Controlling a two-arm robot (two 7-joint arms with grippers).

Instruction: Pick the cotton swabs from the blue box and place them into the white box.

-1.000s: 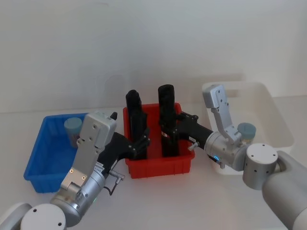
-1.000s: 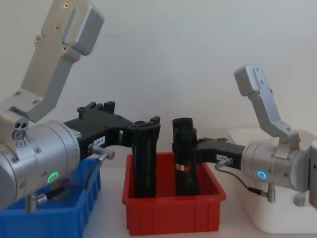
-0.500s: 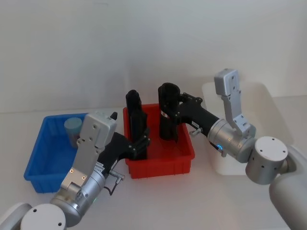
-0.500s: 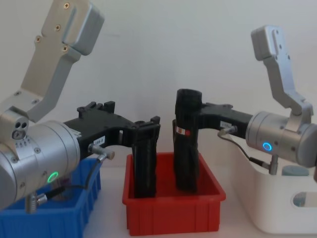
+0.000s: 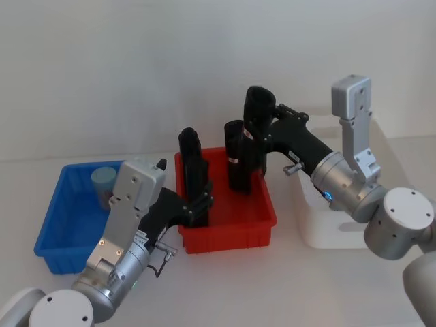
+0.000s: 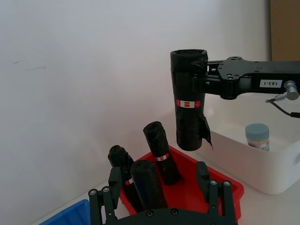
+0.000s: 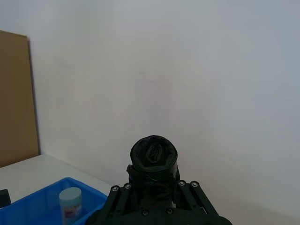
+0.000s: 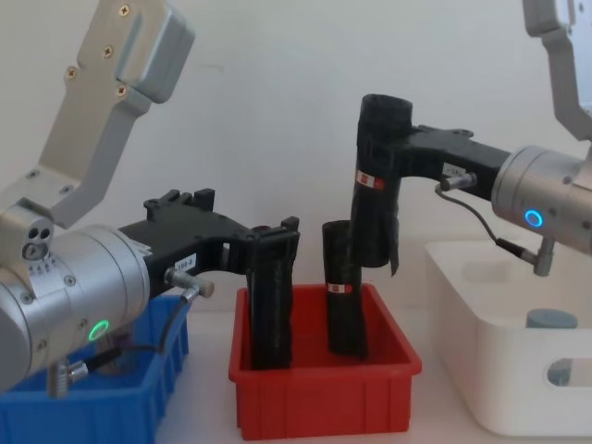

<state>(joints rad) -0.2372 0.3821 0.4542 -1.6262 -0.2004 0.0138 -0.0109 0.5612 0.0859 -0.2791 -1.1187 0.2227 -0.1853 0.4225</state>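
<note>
One cotton swabs [image 5: 103, 182] tub sits beside the left gripper [image 5: 201, 204]

You have a bright blue box [image 5: 60, 231], a red bin [image 5: 225, 229] and a white box [image 8: 481, 370] on a white table [image 5: 272, 286]. The rolls are black with a red-and-white band; one lifted roll [image 8: 376, 176] sits in the black right gripper [image 8: 393, 157]. The cotton swabs tub [image 5: 103, 184] has a pale blue lid. The silver arms show green and blue ring lights.
</note>
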